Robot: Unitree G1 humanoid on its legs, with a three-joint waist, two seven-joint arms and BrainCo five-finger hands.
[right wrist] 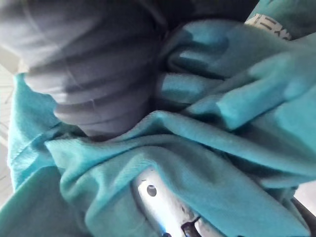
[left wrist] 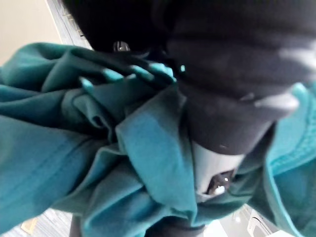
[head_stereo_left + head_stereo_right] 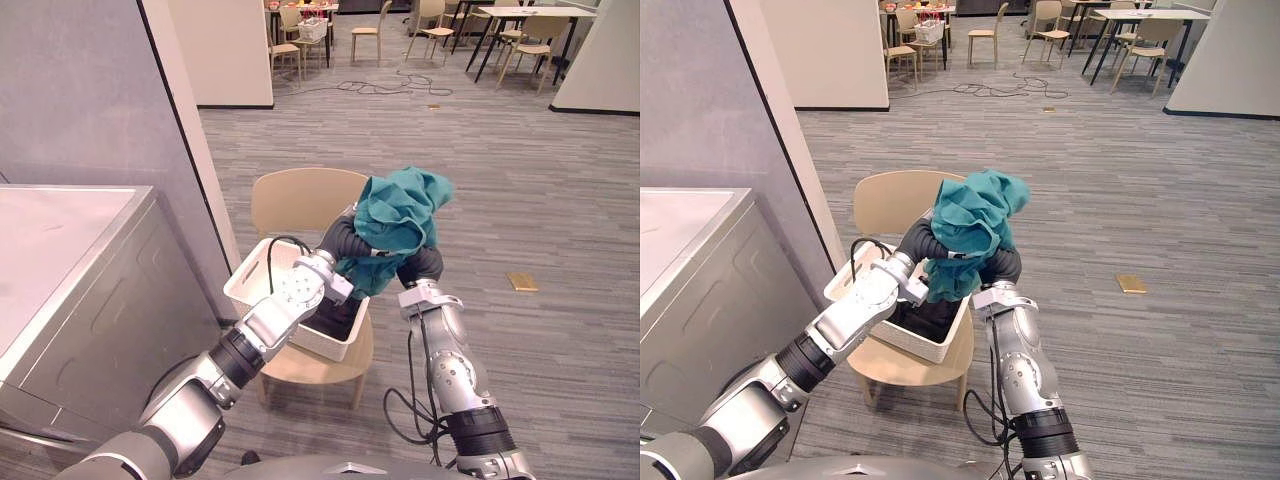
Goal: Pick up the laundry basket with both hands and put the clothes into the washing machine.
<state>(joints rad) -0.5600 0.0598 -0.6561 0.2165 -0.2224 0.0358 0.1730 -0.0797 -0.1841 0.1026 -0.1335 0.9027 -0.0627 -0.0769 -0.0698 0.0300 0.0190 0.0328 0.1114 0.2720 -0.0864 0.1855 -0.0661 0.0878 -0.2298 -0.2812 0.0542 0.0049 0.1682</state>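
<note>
Risk: the teal garment is bunched loosely atop both raised hands w/ a tail hanging down. A swing toward the washer could shed it onto the floor or into the basket, which sits on the chair, not lifted. Cloth covers left hand & right hand; fingers are buried in folds, can't tell if clamped.

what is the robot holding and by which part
A teal garment, bunched over the left hand and right hand above the basket; the grip itself is hidden in the cloth.
</note>
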